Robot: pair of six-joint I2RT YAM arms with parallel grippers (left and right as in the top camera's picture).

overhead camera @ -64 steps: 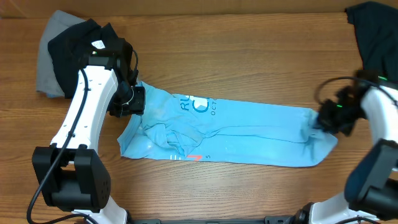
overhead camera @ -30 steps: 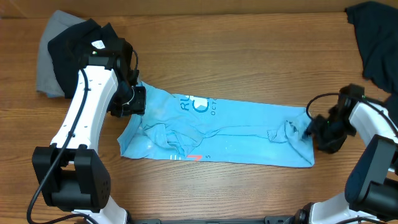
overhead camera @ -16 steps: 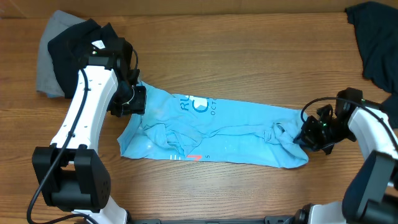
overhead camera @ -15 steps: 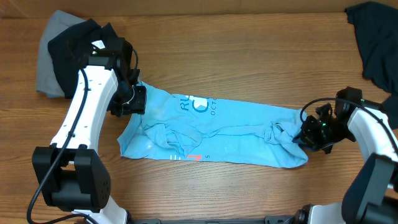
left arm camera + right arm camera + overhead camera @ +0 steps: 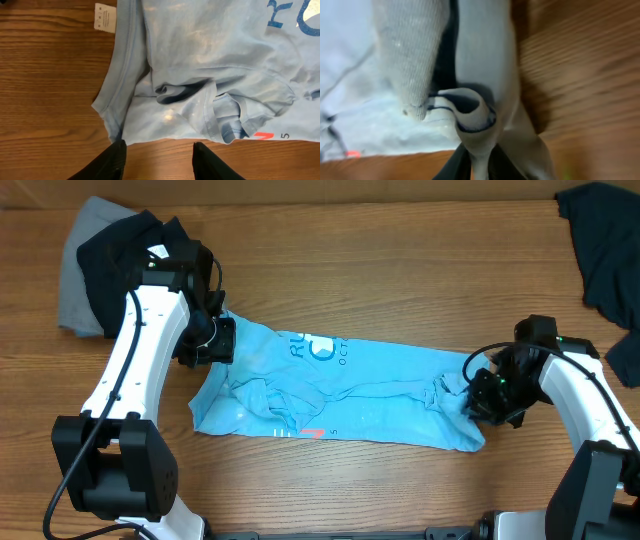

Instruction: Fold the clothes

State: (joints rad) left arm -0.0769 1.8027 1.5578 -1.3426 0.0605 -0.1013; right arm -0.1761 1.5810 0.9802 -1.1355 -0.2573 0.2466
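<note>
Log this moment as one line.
left gripper: open, over light blue T-shirt | right gripper: shut on its bunched edge

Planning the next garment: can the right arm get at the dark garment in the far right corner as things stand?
Probably not yet: the right tool is shut on the end of the blue T-shirt and would have to let go first. Nothing else lies on the table between it and the dark garment.

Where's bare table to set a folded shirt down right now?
Best patch: the wide bare table strip along the far edge, between the black-and-grey pile and the dark garment, above the light blue T-shirt. A thinner strip runs below the shirt along the near edge. Crowded: both shirt ends, where the left gripper and right gripper sit.
</note>
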